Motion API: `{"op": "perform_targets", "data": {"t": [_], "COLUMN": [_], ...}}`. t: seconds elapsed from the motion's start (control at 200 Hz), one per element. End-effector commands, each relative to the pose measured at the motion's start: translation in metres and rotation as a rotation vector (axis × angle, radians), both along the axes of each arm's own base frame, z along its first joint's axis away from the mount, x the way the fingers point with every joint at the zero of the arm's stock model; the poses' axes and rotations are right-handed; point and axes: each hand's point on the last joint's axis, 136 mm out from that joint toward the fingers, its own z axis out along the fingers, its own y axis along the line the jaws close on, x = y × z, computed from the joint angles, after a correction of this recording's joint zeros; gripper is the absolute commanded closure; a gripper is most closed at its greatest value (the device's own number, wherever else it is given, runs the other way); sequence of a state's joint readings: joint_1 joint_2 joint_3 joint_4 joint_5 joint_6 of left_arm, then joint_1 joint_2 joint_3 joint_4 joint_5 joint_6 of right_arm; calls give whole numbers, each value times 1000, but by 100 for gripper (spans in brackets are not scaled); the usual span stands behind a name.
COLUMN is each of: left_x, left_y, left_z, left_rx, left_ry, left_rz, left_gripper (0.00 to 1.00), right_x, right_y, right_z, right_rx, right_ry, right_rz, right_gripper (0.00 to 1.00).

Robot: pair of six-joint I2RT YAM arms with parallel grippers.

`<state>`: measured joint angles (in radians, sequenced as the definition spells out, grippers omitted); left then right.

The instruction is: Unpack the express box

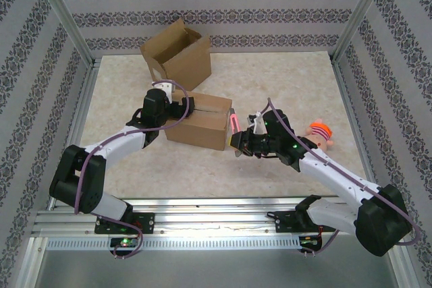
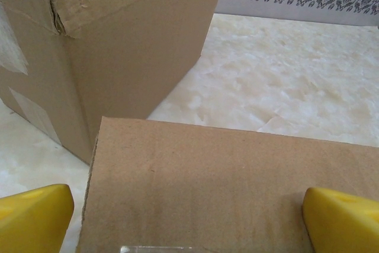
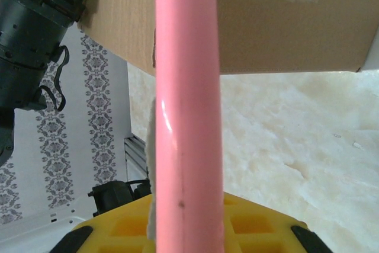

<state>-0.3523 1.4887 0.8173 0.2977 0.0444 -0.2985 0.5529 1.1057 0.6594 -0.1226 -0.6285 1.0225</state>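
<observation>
I am holding the left gripper [image 1: 183, 107] spread wide astride the express box [image 1: 202, 129] at its left end to steady it, while the right gripper [image 1: 237, 138] is clamping a pink rod [image 1: 233, 121] upright just beside its right end, probably for slitting the tape.

A beige marble-patterned tabletop [image 1: 283, 79] is seen spread across the enclosure. It is ringed by white wall panels banded with dark floral patterning [image 1: 202, 18]. Silver aluminium frame posts [image 1: 63, 15] are set at the corners, and a slotted metal rail [image 1: 216, 242] is laid along the near edge.
</observation>
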Motion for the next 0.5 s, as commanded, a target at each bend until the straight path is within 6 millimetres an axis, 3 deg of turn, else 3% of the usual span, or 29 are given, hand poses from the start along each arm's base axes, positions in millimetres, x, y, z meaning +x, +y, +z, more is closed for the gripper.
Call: {"op": "perform_targets", "data": {"t": [0.0, 0.495], "left_x": [-41, -39], "left_y": [8, 8], "left_z": [-96, -98], "left_rx": [98, 100], "left_ry": [303, 307], "left_rz": [-10, -9], "left_gripper": [1, 1], "right_x": [-53, -67], "right_y": [12, 16], "right_z": [-5, 0], "right_rx": [38, 67], "right_ry": [153, 148], "right_rz": [189, 236], "right_gripper": [100, 100]}}
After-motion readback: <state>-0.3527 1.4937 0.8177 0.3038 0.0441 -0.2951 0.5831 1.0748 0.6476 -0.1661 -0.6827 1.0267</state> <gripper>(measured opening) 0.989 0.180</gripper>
